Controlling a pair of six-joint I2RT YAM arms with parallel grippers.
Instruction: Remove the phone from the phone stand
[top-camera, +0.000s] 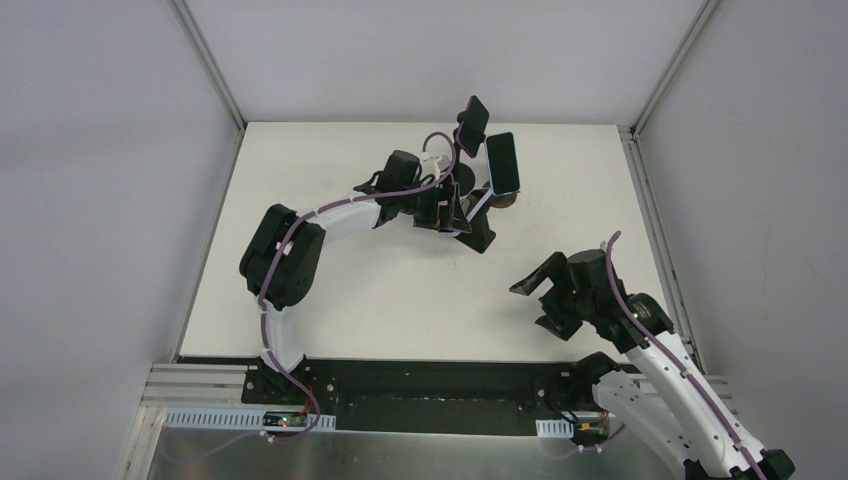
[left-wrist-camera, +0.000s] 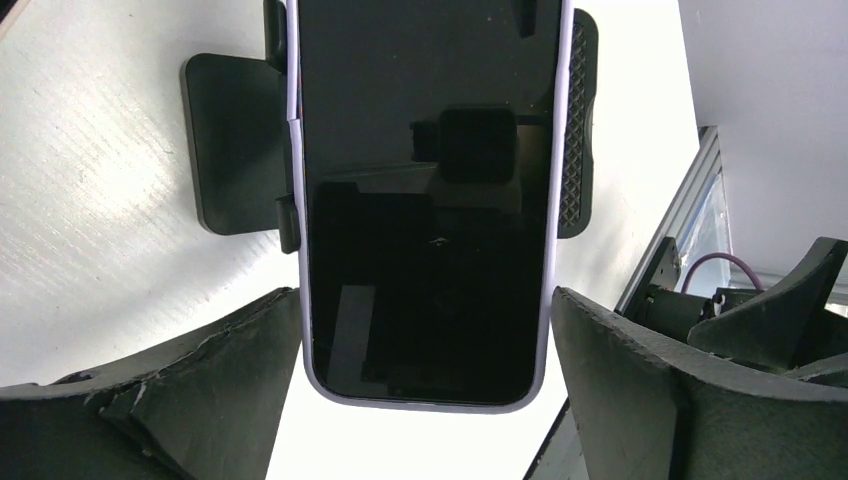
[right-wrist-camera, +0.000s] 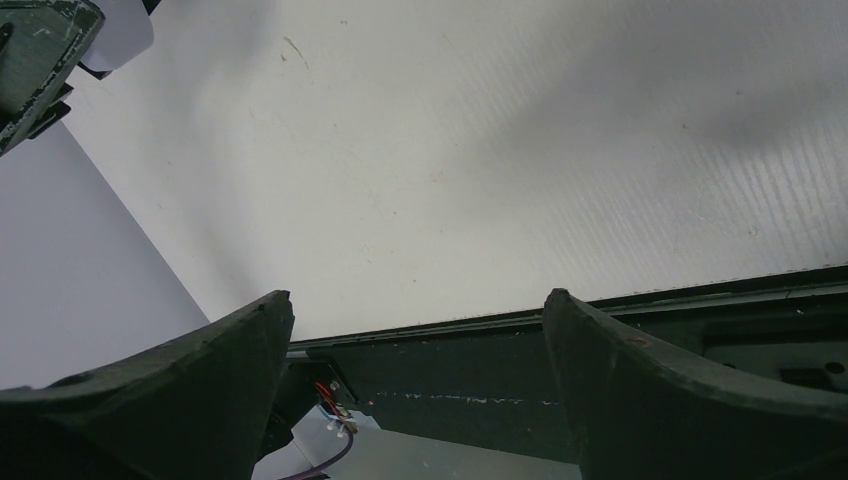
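The phone (top-camera: 502, 165) has a dark screen and a lilac case. It sits in the black phone stand (top-camera: 473, 122) at the far middle of the table. In the left wrist view the phone (left-wrist-camera: 425, 200) rests against the stand, and a black plate of the stand (left-wrist-camera: 225, 140) shows to its left. My left gripper (left-wrist-camera: 428, 300) is open, with one finger on each side of the phone's near end. It also shows in the top view (top-camera: 462, 215). My right gripper (top-camera: 535, 300) is open, empty and far from the phone.
The white table (top-camera: 400, 290) is walled by grey panels. A black strip and metal rail (right-wrist-camera: 600, 330) run along its near edge, under my right gripper (right-wrist-camera: 415, 320). A small brown object (top-camera: 505, 202) sits to the right of the phone.
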